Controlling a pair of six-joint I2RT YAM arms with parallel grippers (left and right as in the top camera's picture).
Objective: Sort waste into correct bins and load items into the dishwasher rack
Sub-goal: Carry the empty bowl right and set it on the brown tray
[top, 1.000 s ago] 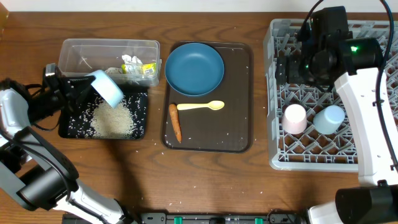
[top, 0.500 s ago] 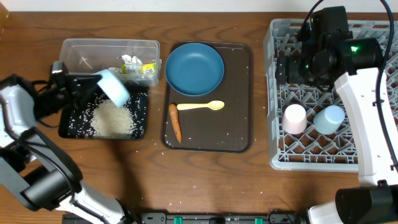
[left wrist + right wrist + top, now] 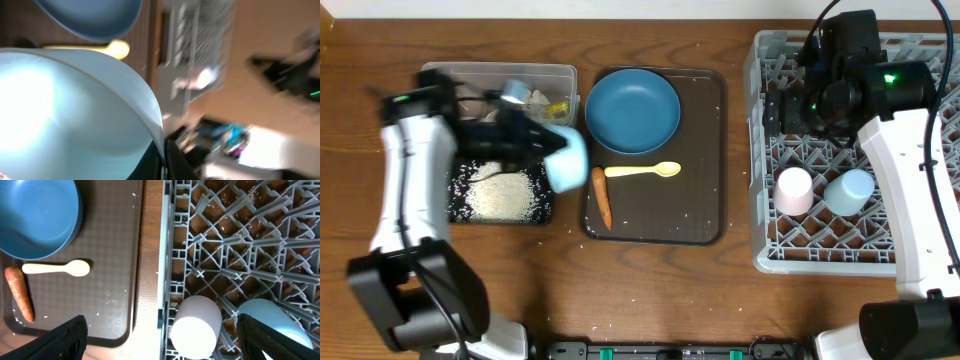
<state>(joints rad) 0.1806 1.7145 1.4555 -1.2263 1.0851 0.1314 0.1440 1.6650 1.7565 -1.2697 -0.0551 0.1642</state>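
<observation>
The left gripper [image 3: 542,143] is clamped on the rim of the light blue bowl [image 3: 567,162]. The bowl is held tilted above the worktop [image 3: 650,290], over the gap between the black tray [image 3: 548,215] and the brown serving tray [image 3: 700,150].

The spoon [image 3: 642,171] lies with its long axis left-right and its scoop end toward the rack [image 3: 225,255]. The carrot [image 3: 602,197] lies crosswise to the spoon.

The right gripper [image 3: 162,330] has its fingers wide apart and hangs over the rack edge.
</observation>
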